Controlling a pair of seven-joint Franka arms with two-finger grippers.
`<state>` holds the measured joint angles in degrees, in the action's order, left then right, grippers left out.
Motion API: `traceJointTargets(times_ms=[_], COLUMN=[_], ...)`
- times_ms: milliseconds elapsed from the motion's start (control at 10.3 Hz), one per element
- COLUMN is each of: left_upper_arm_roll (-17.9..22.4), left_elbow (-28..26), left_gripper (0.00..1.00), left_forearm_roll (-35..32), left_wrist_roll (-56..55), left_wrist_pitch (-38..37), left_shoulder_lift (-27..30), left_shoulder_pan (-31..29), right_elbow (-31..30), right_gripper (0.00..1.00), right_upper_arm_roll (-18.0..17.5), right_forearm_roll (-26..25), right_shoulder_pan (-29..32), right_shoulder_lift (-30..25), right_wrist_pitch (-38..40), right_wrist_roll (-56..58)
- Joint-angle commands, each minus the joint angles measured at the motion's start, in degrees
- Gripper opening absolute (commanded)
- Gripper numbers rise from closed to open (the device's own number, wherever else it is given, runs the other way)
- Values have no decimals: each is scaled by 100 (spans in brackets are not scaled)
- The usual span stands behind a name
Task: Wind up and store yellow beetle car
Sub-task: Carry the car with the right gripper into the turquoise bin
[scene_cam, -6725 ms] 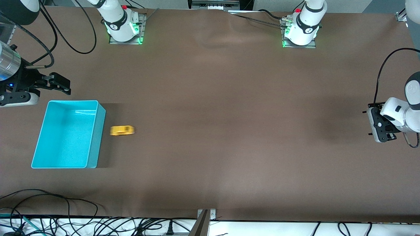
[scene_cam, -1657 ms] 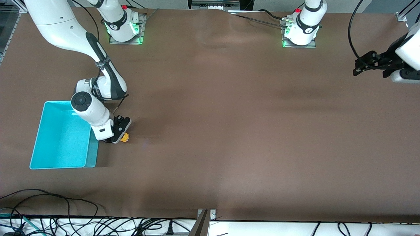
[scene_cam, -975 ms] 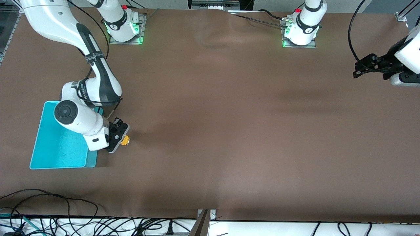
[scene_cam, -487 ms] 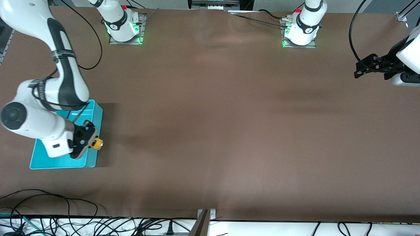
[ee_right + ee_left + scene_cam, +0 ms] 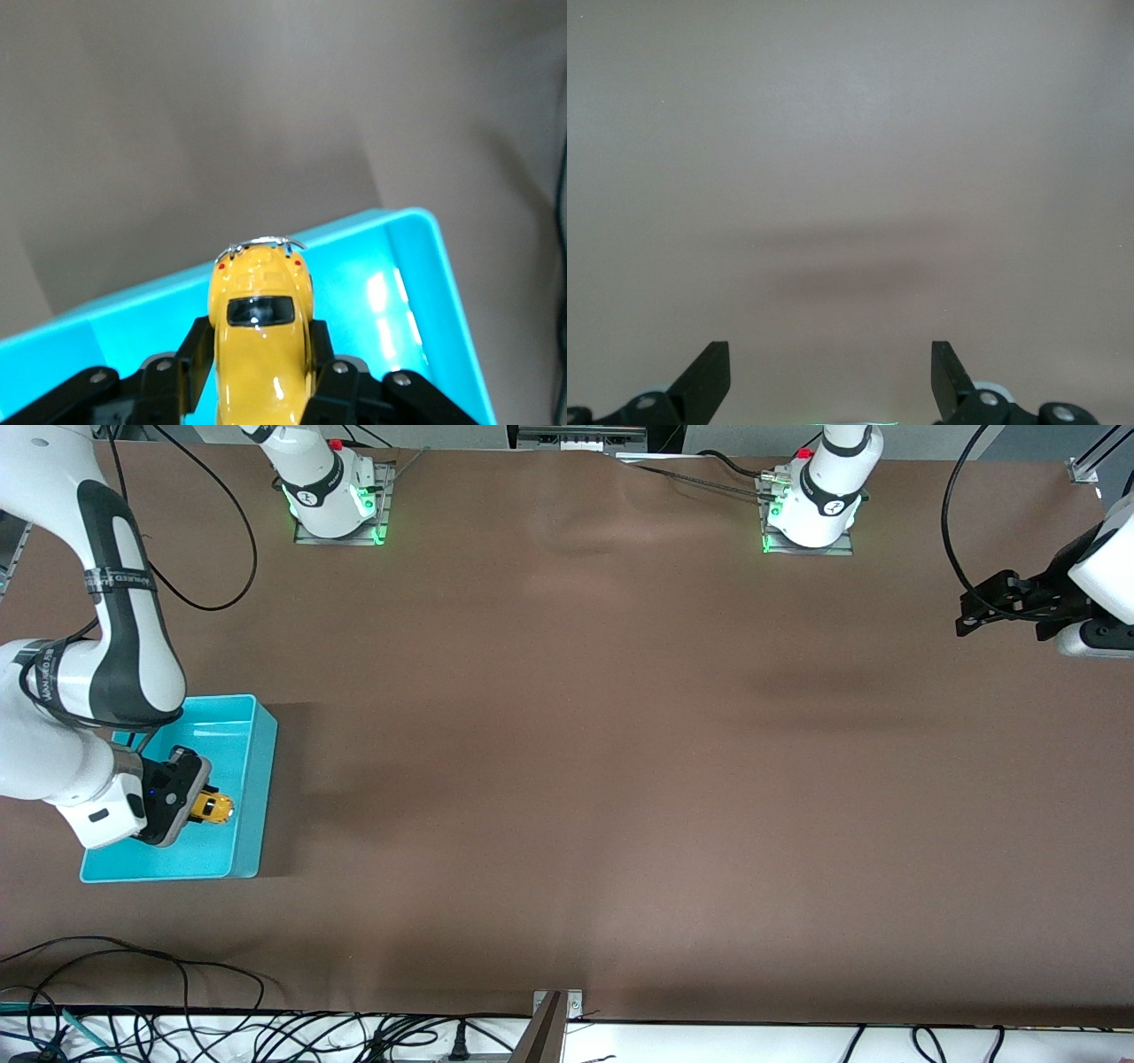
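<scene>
A matte brown table (image 5: 567, 779) carries a turquoise bin (image 5: 252, 797) toward the right arm's end. The right gripper (image 5: 190, 804) hangs over the bin, clenched on the yellow beetle car (image 5: 213, 808), which is held off the bin floor. The car body is rounded, glossy and hard, so the grip could slip; on release it may bounce on the smooth plastic or roll on its wheels against a wall. The left gripper (image 5: 974, 611) waits over bare table at the left arm's end, fingers (image 5: 709, 376) spread.
</scene>
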<state>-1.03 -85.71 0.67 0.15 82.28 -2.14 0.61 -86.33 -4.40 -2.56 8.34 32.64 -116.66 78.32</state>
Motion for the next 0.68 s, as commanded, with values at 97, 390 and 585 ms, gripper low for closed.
traceJointTargets(times_ms=[97,390,585], left_upper_arm_roll=[-90,-55,-47], left_elbow=[142,142,369], left_gripper=[100,100,100], left_forearm_roll=[-129,-137,-94], left_wrist_roll=[-59,-59,-59], left_wrist_pitch=[-106,-124,-159], left_shoulder_lift=[-15,-15,-15], left_shoulder_pan=[9,53,36], right_elbow=[-7,-68,-112], right_gripper=[0,0,0], right_upper_arm_roll=[-61,-69,-61], right_forearm_roll=[97,97,97], right_shoulder_pan=[273,370,370], right_shoulder_lift=[286,524,611], right_wrist_pitch=[-225,-340,-402], right_wrist_roll=[710,869,878])
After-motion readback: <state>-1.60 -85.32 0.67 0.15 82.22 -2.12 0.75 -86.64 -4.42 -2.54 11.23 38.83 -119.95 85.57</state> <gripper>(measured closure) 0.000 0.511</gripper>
